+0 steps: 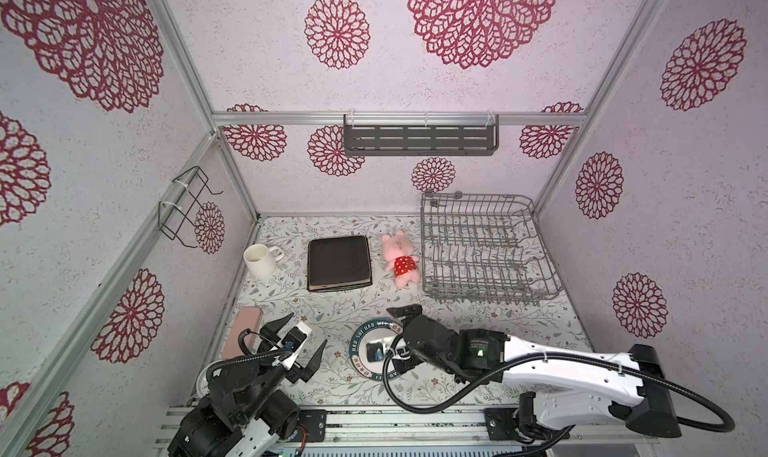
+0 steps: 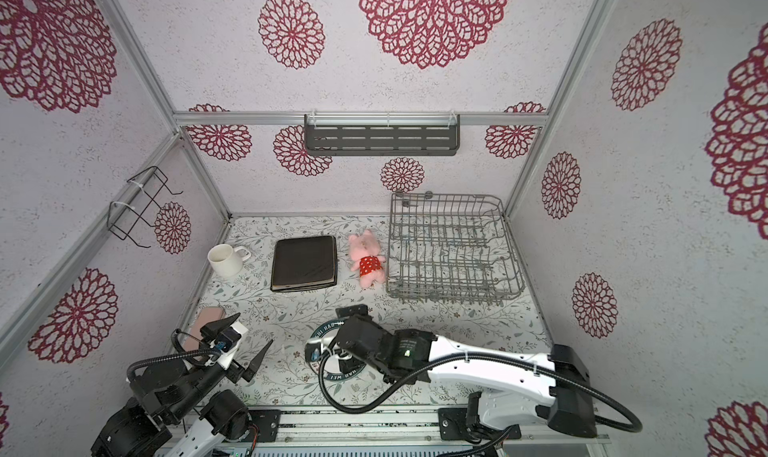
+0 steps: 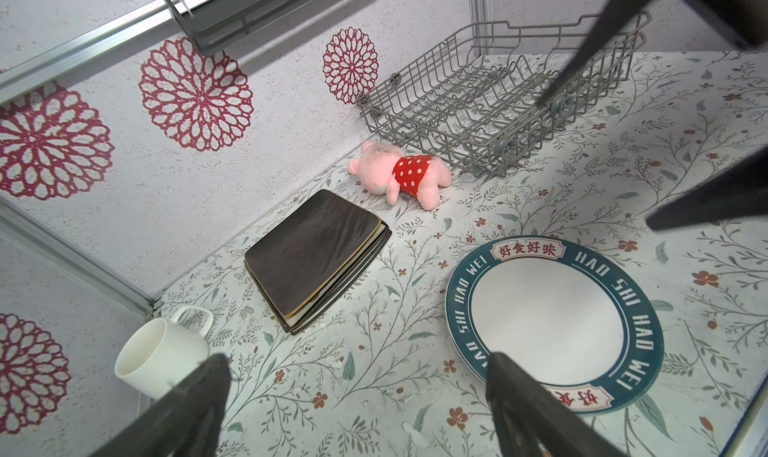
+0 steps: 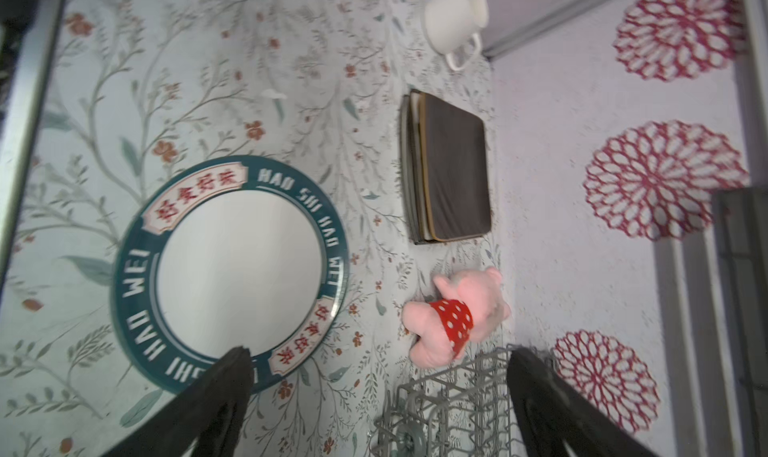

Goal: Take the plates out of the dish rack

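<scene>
The dish rack (image 1: pixel 486 251) sits empty in the table's (image 1: pixel 519 322) back right corner, square plates (image 1: pixel 338 261) stacked mid-back, round plate (image 3: pixel 548 322) near the front edge. Our left gripper (image 1: pixel 309 328) and right gripper (image 1: pixel 395 338) gape wide, empty. Our right fingers are well above that plate.

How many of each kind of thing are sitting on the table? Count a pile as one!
pile of square plates: 1
round plate: 2 showing
mug: 1
dish rack: 1
plush toy: 1
flat pink slab, maybe a phone: 1
Total: 7
</scene>
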`<state>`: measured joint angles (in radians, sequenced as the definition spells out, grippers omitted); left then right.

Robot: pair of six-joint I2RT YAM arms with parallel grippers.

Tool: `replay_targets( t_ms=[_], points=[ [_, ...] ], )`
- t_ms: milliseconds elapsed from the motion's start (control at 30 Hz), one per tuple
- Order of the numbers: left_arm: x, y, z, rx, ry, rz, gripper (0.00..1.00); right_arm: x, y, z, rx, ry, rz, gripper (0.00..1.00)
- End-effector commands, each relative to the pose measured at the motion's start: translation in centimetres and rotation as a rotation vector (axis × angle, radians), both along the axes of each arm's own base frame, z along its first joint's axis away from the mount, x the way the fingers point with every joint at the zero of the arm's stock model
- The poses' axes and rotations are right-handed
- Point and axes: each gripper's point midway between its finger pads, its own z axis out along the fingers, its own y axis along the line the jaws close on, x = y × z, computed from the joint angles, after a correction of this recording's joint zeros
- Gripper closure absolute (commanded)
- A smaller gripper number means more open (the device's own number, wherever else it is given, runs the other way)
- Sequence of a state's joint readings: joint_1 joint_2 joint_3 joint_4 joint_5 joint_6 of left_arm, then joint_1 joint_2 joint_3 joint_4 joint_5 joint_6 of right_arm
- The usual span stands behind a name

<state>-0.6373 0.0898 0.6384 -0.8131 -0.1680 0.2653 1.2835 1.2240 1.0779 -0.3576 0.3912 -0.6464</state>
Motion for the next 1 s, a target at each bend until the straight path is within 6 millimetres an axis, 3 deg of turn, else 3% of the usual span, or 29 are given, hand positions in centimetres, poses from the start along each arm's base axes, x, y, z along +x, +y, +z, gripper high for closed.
replay_targets(
  t_ms=[0, 167, 367, 567, 700, 833, 967],
  points=[
    [0.1, -0.4, 0.1, 0.005, -0.013, -0.018, 0.03, 3.5, -3.3, 7.0, 0.282, 0.026, -0.218, 0.01],
    [0.2, -0.1, 0.4, 0.000, -0.024, -0.001, 0.03, 6.7, -11.5, 14.4, 0.543, -0.091, -0.506, 0.01],
    [0.3, 0.0, 0.6, -0.003, -0.036, 0.010, 0.03, 6.2, -20.0, 19.6, 0.849, -0.116, -0.704, 0.01],
    [0.8, 0.4, 0.9, -0.005, -0.046, 0.043, 0.03, 5.2, -25.4, 19.8, 0.986, -0.127, -0.887, 0.05],
    [1.9, 0.6, 1.5, -0.012, -0.037, 0.102, 0.03, 4.8, -27.5, 20.1, 1.048, -0.182, -0.944, 0.05],
    [4.1, 0.4, 1.7, 0.016, 0.008, 0.173, 0.03, 4.5, -29.2, 19.5, 1.100, -0.256, -0.988, 0.04],
    [6.9, -1.7, 3.4, -0.072, -0.014, 0.187, 0.03, 3.9, -30.2, 17.8, 1.179, -0.329, -0.964, 0.05]
  ],
)
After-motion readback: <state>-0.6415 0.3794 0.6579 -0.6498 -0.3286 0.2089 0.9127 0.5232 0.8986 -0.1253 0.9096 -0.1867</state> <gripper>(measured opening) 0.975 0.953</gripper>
